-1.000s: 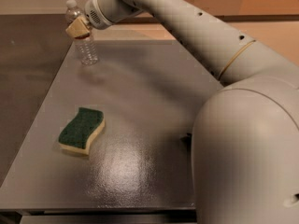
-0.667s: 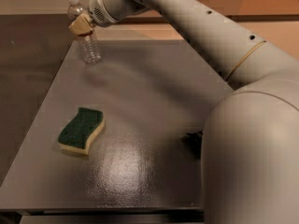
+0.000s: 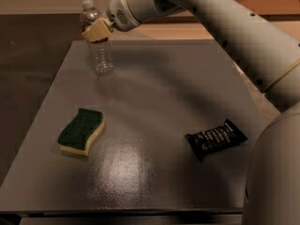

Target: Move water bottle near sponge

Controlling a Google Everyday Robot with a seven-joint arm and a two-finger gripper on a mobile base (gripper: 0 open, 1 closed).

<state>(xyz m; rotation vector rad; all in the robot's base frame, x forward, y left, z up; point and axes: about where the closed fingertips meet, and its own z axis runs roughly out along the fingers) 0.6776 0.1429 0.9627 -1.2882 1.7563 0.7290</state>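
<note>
The upright water bottle (image 3: 102, 57) is being pinched at its upper body by the gripper (image 3: 96, 31) at the far left of the table (image 3: 159, 93), the sponge (image 3: 80, 131) lying well apart, nearer and slightly left.

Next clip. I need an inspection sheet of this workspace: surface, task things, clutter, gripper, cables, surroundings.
Surface: grey table, glossy, with a light reflection near the front middle.
Water bottle: upright at the far left of the table; whether its base touches the surface cannot be told.
Sponge: lying flat at the near left, green side up, well apart from the water bottle.
Clutter: one black snack packet lying flat at the near right.
Gripper: closed on the water bottle's upper body, below the cap.
Cables: nothing seen.
Surroundings: dark floor to the left; the robot's arm spans the right side.
</note>
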